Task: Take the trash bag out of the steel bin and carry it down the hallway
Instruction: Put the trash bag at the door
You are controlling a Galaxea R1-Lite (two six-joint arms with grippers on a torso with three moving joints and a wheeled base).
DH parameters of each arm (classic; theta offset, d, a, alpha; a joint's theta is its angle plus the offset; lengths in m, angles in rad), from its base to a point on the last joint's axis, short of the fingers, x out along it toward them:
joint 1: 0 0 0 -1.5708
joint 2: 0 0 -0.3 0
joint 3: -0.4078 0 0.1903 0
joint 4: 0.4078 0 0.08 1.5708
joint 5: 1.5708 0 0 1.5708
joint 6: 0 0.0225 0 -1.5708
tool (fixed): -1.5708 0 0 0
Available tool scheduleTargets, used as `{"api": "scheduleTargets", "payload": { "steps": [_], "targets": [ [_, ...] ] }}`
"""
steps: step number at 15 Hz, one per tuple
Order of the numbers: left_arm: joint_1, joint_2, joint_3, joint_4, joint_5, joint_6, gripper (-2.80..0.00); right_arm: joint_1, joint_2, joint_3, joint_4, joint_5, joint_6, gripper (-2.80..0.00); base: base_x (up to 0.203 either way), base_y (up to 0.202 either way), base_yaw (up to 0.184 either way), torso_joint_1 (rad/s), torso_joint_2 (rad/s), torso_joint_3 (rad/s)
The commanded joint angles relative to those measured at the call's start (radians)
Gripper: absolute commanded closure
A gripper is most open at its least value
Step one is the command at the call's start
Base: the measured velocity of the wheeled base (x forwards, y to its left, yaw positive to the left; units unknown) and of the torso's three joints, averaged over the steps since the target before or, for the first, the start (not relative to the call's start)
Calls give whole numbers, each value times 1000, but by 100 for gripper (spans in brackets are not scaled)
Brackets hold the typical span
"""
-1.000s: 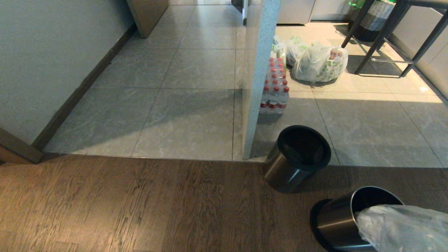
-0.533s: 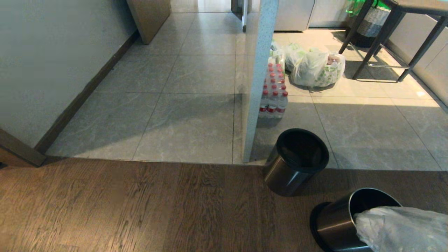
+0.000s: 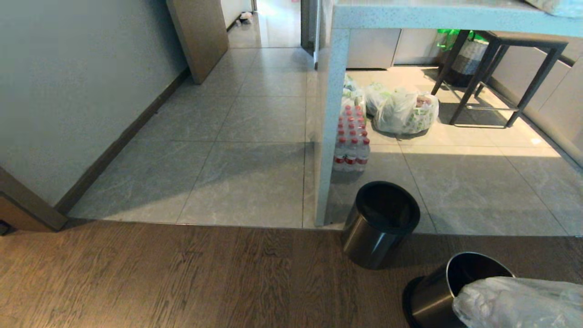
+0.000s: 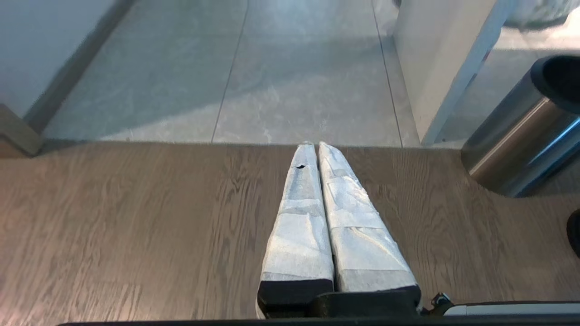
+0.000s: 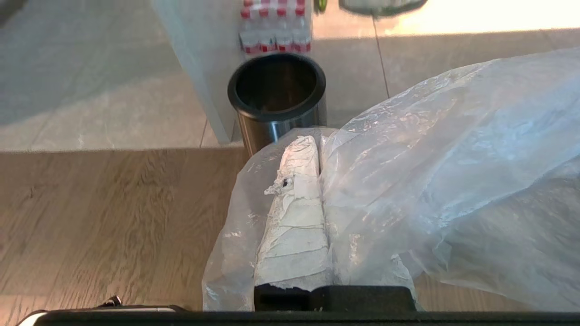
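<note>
No writing can be read anywhere; the bottles [image 3: 351,145] behind the steel bin show only red caps and red label bands, and the bags [image 3: 403,111] further back carry green print too small to make out. The steel bin [image 3: 444,291] stands on the wood floor [image 3: 182,278], mouth up, black base down. The trash bag [image 3: 519,303] lies across the bin's mouth. The right wrist view alone shows the right hand [image 5: 317,140] pinched shut on the bag's film, with a second bin [image 5: 277,97], black inside, upright just beyond. The left wrist view alone shows the left hand [image 4: 316,145] closed and empty, well to the steel bin's left.
</note>
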Motion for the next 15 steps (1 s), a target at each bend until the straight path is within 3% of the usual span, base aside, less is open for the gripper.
{"api": "scheduleTargets", "payload": {
  "steps": [1,15],
  "targets": [
    [0,1,3,0,0,-2,0,0,2,3,-1,0,0,0,0,0,0,2,-1,191],
    [0,1,3,0,0,0,0,0,2,2,-1,0,0,0,0,0,0,2,2,203]
  ]
}}
